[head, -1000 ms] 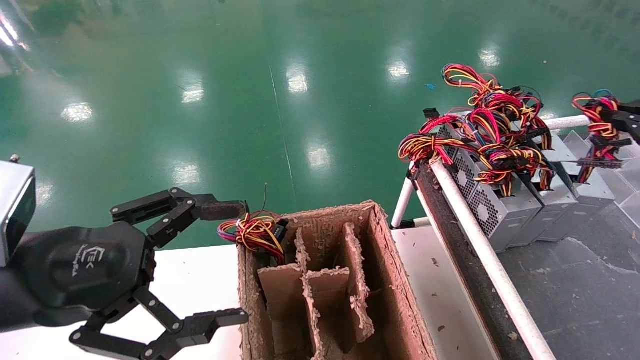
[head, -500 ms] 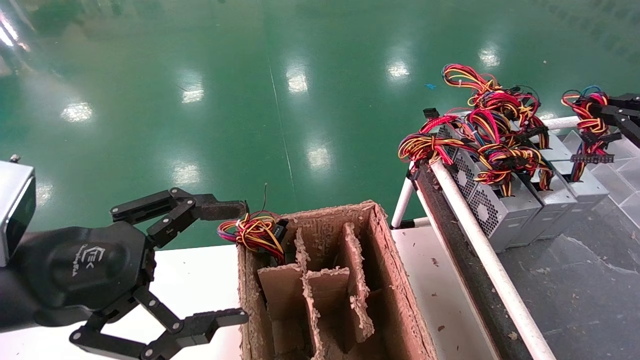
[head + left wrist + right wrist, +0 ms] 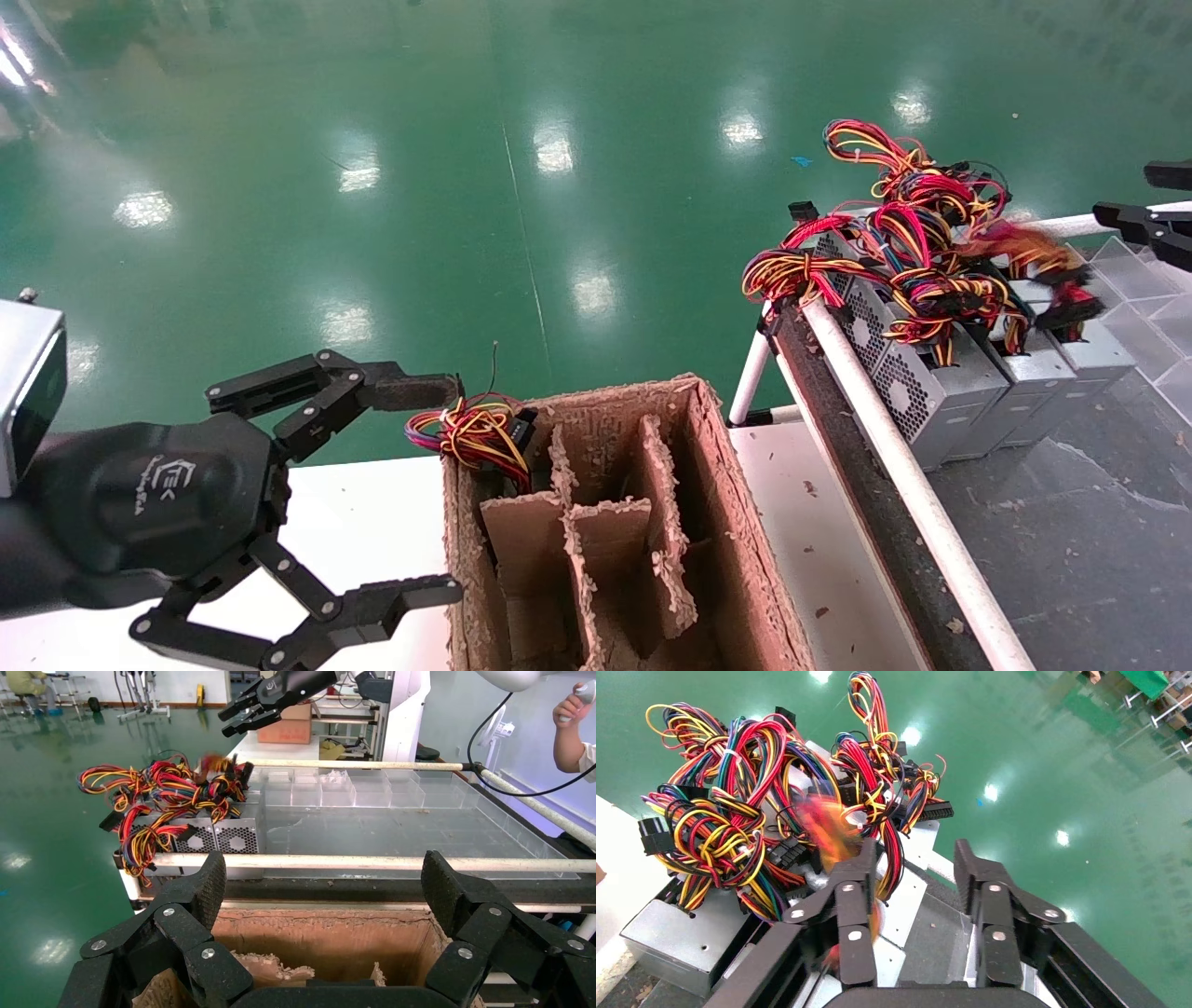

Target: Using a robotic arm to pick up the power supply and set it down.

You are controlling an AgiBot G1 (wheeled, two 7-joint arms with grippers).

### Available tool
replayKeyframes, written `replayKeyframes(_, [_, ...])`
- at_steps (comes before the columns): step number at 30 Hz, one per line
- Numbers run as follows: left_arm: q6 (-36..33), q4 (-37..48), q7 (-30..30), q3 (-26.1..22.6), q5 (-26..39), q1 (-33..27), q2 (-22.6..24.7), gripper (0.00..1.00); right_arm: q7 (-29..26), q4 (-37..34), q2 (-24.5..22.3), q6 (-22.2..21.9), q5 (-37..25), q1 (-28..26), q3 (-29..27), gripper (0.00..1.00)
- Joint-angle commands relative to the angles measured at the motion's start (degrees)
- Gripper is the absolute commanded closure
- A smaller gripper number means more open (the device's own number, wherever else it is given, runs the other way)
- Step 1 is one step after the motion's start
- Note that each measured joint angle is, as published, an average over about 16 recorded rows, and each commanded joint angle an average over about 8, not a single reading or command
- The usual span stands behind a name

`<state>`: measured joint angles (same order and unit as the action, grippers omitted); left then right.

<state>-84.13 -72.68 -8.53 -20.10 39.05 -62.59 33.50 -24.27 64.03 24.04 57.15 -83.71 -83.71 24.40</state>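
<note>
Three silver power supplies (image 3: 931,391) stand in a row on the dark rack shelf, their red, yellow and black cables (image 3: 894,252) tangled on top. One cable bundle (image 3: 1034,256) is blurred in motion over the rightmost unit. My right gripper (image 3: 1131,194) hangs open just right of it, with nothing between its fingers (image 3: 856,881); the right gripper (image 3: 916,857) looks down on the units. The robotic arm's black hand (image 3: 149,503) is at the lower left, its left gripper (image 3: 454,489) wide open beside the cardboard box. The left gripper (image 3: 323,881) holds nothing.
The divided cardboard box (image 3: 726,522) stands on the white table (image 3: 372,503), with one cable bundle (image 3: 470,433) poking from its far left slot. A white rail (image 3: 894,457) edges the rack. Clear bins (image 3: 1136,280) sit behind it. A person's arm (image 3: 573,720) is beyond.
My right gripper was shut on a cable bundle at the far right. It has opened and let go, and the bundle has dropped leftward onto the power supplies. The left arm has not moved.
</note>
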Motion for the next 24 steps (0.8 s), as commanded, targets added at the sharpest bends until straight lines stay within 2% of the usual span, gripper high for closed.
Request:
replayKeyframes(1, [0.0, 0.0, 0.0, 0.0, 0.0, 0.0, 0.0, 0.00, -0.1, 0.5, -0.2, 0.0, -0.3, 0.0, 0.1, 0.00])
replayKeyframes(9, [0.0, 0.0, 0.0, 0.0, 0.0, 0.0, 0.0, 0.00, 0.4, 0.8, -0.9, 2.7, 5.9, 0.6, -2.1, 0.00])
replayKeyframes(24, [0.0, 0.0, 0.0, 0.0, 0.0, 0.0, 0.0, 0.00, 3.7, 3.1, 2.1, 8.9, 14.3, 5.8, -3.5, 0.00])
